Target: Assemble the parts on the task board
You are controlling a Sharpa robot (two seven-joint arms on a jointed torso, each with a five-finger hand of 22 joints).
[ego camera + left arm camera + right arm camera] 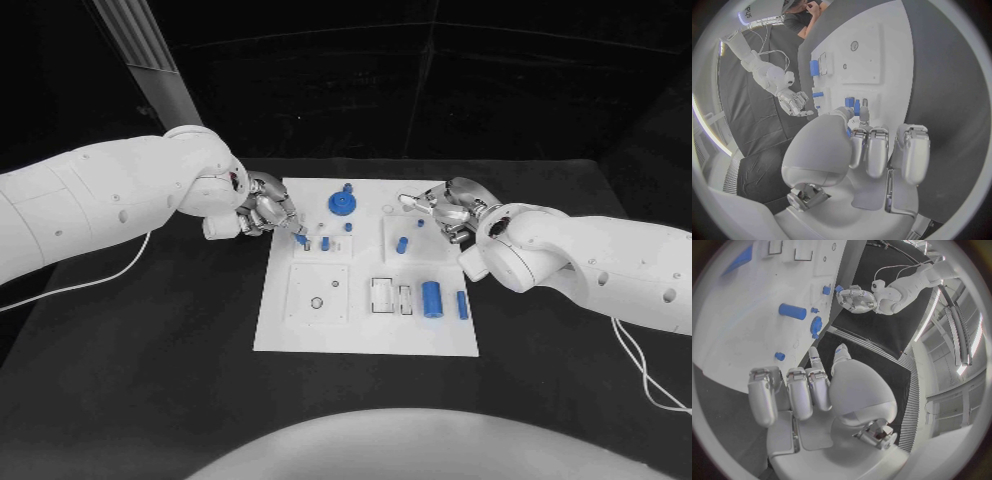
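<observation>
This is a robot test lab: a black table [173, 330] carries a white task board [361, 335], dark curtains [433, 80] hang behind the table, and ceiling light strips [964, 335] run above it.

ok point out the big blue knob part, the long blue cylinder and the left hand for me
big blue knob part [342, 203], head view, on its round top
long blue cylinder [431, 296], head view, middle of its length
left hand [270, 213], head view, middle of the hand at the task board's left edge

A black counter [173, 330] stands before dark walls [476, 80]; a ribbed grey pole [152, 60] rises behind, and long ceiling lights [967, 345] glow.
</observation>
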